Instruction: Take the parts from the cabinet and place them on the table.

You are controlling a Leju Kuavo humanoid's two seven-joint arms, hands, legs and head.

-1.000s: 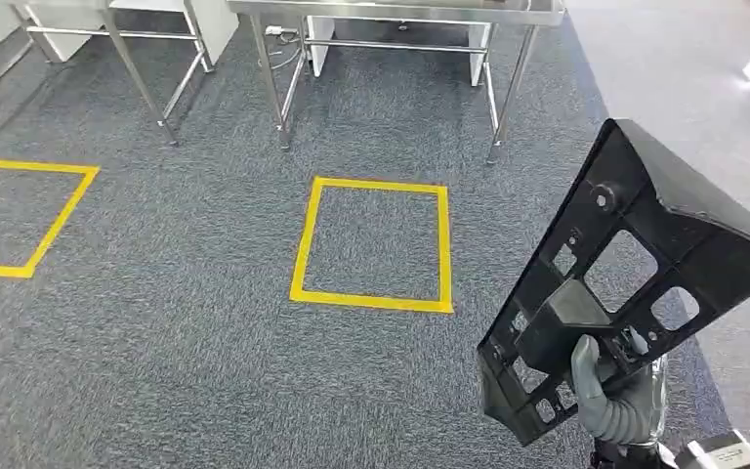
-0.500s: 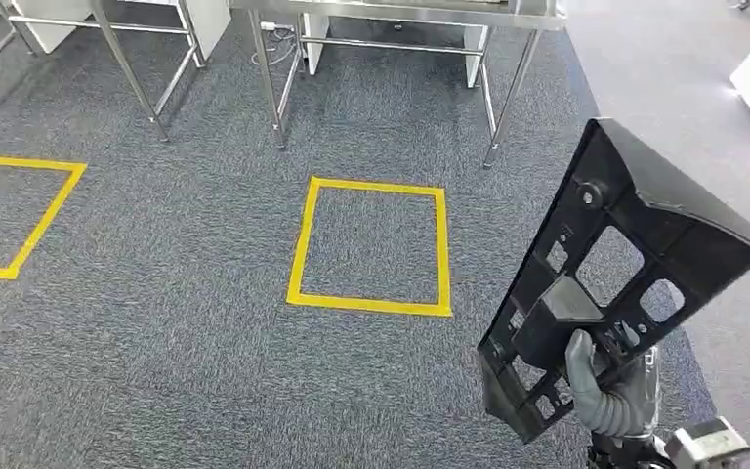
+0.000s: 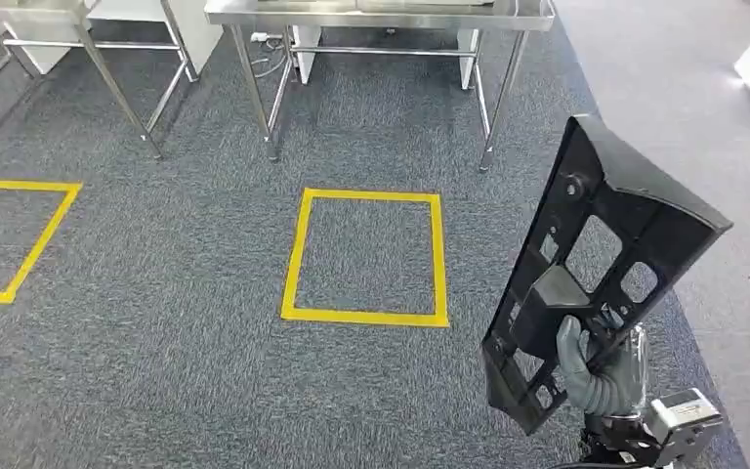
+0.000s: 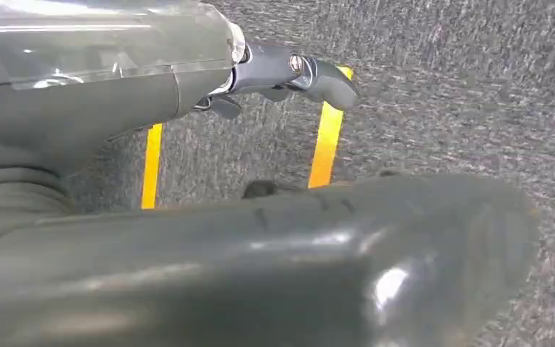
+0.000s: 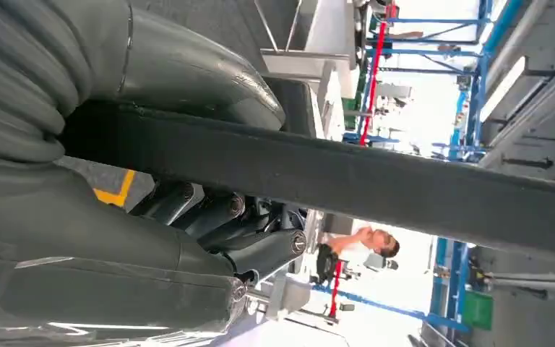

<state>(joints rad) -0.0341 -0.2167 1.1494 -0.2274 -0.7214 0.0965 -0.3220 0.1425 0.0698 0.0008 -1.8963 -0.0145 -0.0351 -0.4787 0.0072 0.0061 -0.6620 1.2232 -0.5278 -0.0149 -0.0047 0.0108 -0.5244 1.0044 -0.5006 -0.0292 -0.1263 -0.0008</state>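
The place looks like an industrial workshop or robot test hall. Grey carpet point(image 3: 176, 322) carries yellow taped squares point(image 3: 366, 254) marking floor positions, and bare stainless-steel tables point(image 3: 381, 14) on thin legs stand beyond them. The right wrist view shows blue steel racking point(image 5: 477, 79) and a person point(image 5: 365, 246) seated far off in a bright open bay.

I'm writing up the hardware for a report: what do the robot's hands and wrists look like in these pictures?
The right robot hand is grey, with a ribbed rubbery cover and a thick grey thumb; its darker fingers have shiny round pins at the joints. Below it sits a silver, boxy wrist block. The left robot hand looks alike: smooth grey thumb, dark fingers, and a clear glossy shell.
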